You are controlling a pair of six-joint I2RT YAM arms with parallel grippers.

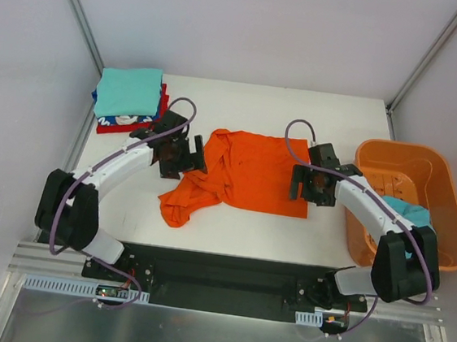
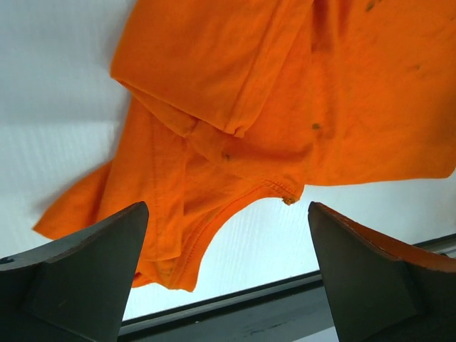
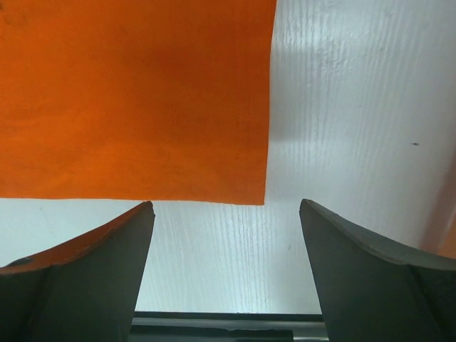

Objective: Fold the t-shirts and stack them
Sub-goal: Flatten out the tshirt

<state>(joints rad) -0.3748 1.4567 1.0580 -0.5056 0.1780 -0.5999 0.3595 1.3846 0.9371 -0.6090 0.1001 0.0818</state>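
The orange t-shirt lies in the middle of the table, its long axis running 3 to 9 o'clock. The flat hem points to 3 and the crumpled neck trails toward 8. The left gripper and right gripper flank it, fingers spread wide and holding nothing.

Bright orange t-shirt, teal t-shirt, red t-shirt, orange basket, white table

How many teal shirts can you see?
2: one teal shirt tops the stack at the far left; another lies in the orange basket, partly behind the right arm. More may be hidden.
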